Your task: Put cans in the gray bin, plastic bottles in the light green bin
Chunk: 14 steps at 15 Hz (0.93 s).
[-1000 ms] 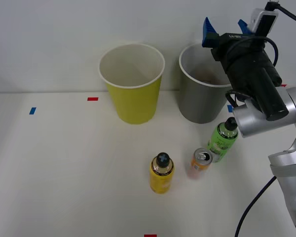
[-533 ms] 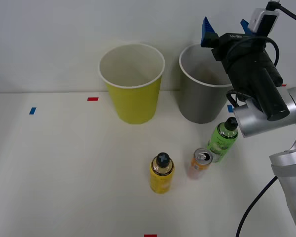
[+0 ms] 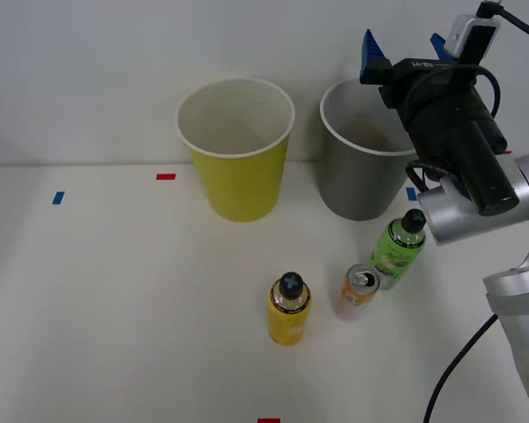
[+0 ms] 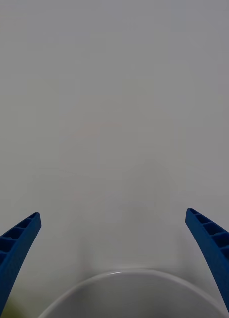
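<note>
The light green bin (image 3: 236, 148) stood upright at the back of the white worktop (image 3: 115, 308), its white inside open to the front view. Just to the right of it, close but not touching, stood the gray bin (image 3: 360, 159), which serves here as the landmark.

In front of the gray bin and to its left, the yellow-labelled bottle (image 3: 288, 310) stood upright with its black cap up, well apart from both bins. Directly in front of the gray bin, nearer than the yellow bottle, the orange can (image 3: 360, 291) stood upright, pull-tab top showing. Just beside that can, on its right, the green-labelled bottle (image 3: 399, 248) stood leaning slightly, close to the gray bin's front right side; whether can and bottle touched could not be told.

The right gripper (image 3: 402, 48) hung above the gray bin's back right rim, its blue ribbed fingers (image 4: 14, 243) spread wide apart and holding nothing. In the wrist view the gray bin's pale rim (image 4: 129, 282) curved between the two fingers, with a plain wall beyond.
</note>
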Each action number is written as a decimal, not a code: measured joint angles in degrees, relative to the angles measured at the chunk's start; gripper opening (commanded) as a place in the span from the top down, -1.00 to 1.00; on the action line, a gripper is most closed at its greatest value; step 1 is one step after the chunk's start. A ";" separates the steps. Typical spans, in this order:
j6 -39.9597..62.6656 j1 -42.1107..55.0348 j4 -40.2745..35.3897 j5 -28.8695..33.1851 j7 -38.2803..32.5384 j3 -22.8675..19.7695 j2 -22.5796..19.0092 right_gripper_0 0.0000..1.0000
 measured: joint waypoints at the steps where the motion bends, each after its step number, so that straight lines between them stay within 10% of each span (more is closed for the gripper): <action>1: 0.00 0.00 0.00 0.01 -0.11 -0.04 -0.05 -1.00; 8: -2.10 0.53 -0.28 -0.50 -1.25 -0.10 -1.71 -1.00; 14: -3.26 10.25 -13.14 -13.66 -3.19 -0.85 -10.37 -1.00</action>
